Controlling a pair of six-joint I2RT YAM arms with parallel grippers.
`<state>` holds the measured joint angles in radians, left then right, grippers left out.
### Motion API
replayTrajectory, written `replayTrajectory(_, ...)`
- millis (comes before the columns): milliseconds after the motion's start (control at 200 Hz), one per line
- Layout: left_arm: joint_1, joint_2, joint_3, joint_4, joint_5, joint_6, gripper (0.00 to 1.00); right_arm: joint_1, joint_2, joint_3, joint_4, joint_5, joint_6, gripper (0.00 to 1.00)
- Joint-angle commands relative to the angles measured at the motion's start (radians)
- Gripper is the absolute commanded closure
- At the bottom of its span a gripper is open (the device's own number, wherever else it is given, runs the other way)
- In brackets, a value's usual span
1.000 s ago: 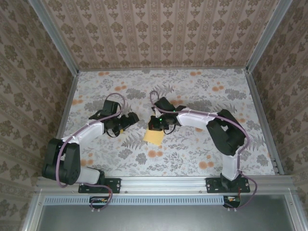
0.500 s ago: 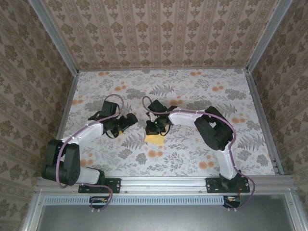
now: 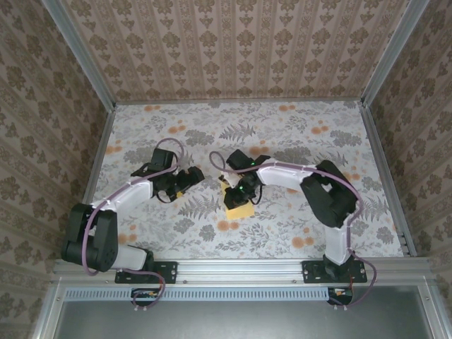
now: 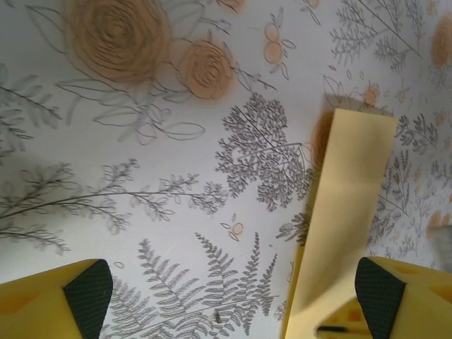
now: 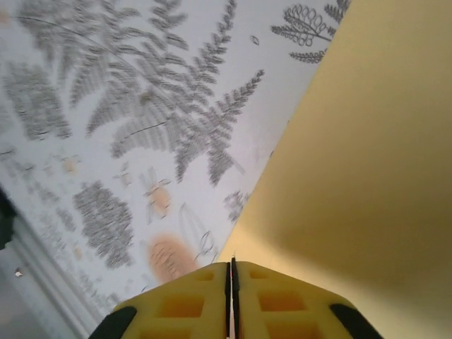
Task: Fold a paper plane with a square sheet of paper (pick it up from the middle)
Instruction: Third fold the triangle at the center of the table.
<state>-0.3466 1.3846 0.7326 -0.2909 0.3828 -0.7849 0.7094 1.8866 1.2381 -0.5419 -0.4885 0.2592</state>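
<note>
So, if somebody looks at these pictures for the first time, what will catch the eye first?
The yellow paper stands out first: one plain bright shape near the middle of the grey floral table. Next come the two arms meeting there: the right gripper is over the paper with its jaws together, and the left gripper is just to the left of it, wide open.

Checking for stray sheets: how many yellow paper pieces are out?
1: the yellow paper lies at the centre of the table, partly under the right gripper; another could hide beneath.
</note>
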Motion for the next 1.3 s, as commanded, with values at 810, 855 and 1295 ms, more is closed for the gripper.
replayTrajectory(810,-0.274,0.426,0.267,0.06,0.038,0.004,0.84,-0.231,-0.334,-0.46,0.311,0.075,0.518,0.47)
replayTrajectory(855,-0.276,0.432,0.267,0.042,0.02,0.008,0.85,-0.231,-0.332,-0.464,0.308,0.074,0.52,0.48)
replayTrajectory(1295,-0.281,0.455,0.209,0.019,-0.039,0.006,0.92,-0.205,-0.287,-0.479,0.29,0.019,0.518,0.58)
